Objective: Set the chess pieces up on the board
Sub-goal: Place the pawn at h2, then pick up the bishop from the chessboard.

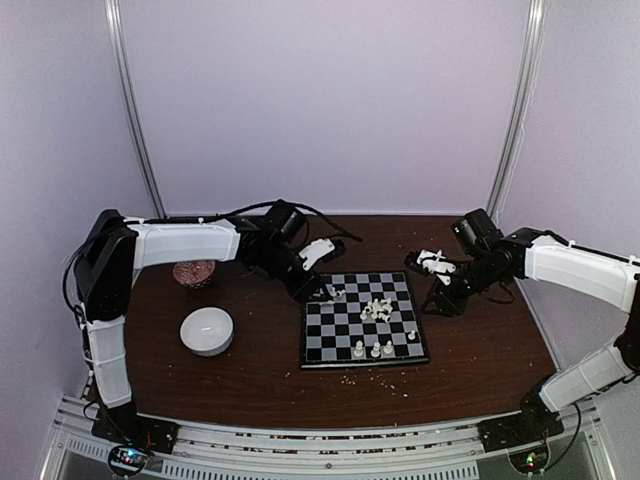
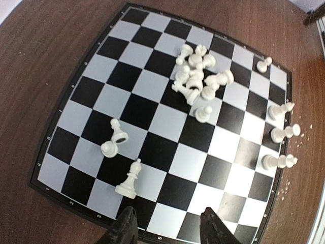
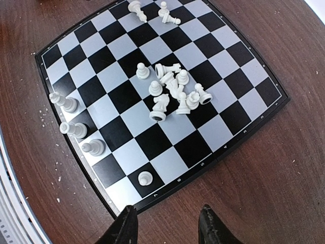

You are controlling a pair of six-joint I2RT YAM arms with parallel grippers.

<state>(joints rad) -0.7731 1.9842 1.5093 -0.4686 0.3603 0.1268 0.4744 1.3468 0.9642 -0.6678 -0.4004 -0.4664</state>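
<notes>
The board (image 1: 325,345) lies at the table's middle. A heap of white chess pieces (image 1: 378,309) lies near its centre, also in the left wrist view (image 2: 195,79) and right wrist view (image 3: 173,94). Three pieces stand along the near edge (image 1: 374,349); one pawn (image 3: 145,178) stands alone near the right edge. A pawn (image 2: 129,179) stands and two pieces lie (image 2: 114,140) near the far left corner. My left gripper (image 2: 167,229) is open and empty over that edge of the board (image 2: 61,188). My right gripper (image 3: 165,229) is open and empty just off the board's right edge (image 3: 244,134).
A round white bowl (image 1: 207,331) stands left of the board. A small reddish bowl (image 1: 194,273) sits behind it. Pale crumbs (image 1: 380,378) are scattered on the brown table near the board's front edge.
</notes>
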